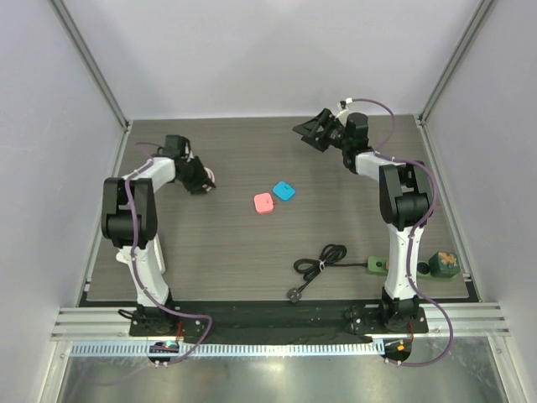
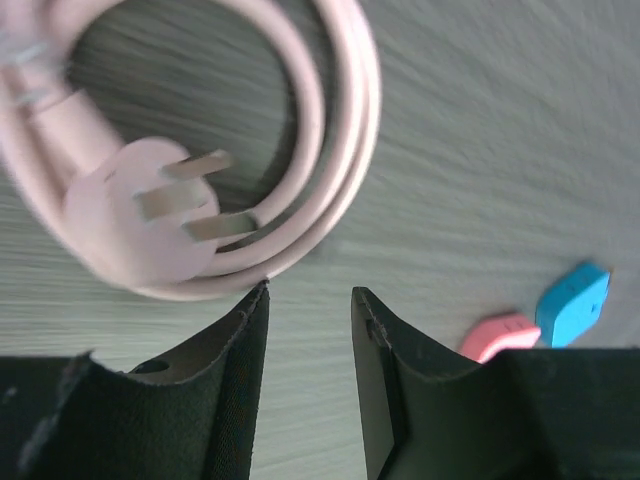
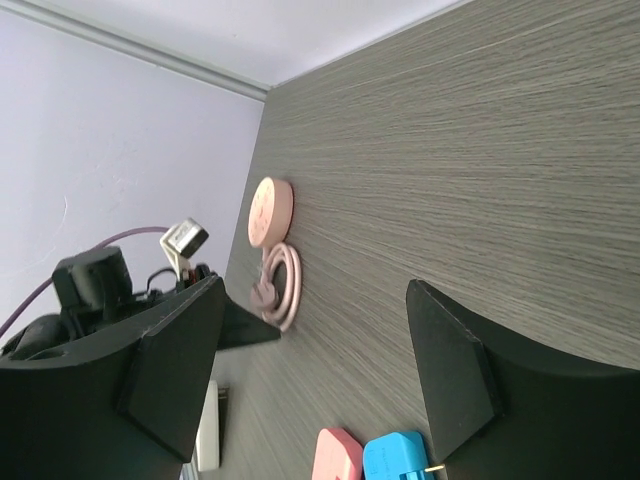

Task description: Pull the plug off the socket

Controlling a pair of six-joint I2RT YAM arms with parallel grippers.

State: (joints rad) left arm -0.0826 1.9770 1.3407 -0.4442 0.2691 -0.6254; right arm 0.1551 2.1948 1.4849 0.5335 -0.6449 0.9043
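Socket: the dark green socket [image 1: 377,266] lies at the near right edge of the table [image 1: 235,252], its black cord [image 1: 323,259] coiled beside it, well apart from both grippers.
Left gripper [image 2: 310,290]: jaws parted, pinching nothing, poised just beside a pink plug [image 2: 130,215] whose prongs lie bare.
Right gripper [image 3: 320,310]: spread wide and empty, over the table's far side.
Doing it well: you would likely pin the socket with one gripper, take any seated plug by its body and draw it straight out, never by its cord.
Hidden: the right arm [image 1: 403,210] covers the socket's middle, so you cannot tell whether a plug sits there. The brownish thing [image 1: 445,262] at its right end is too small to read.
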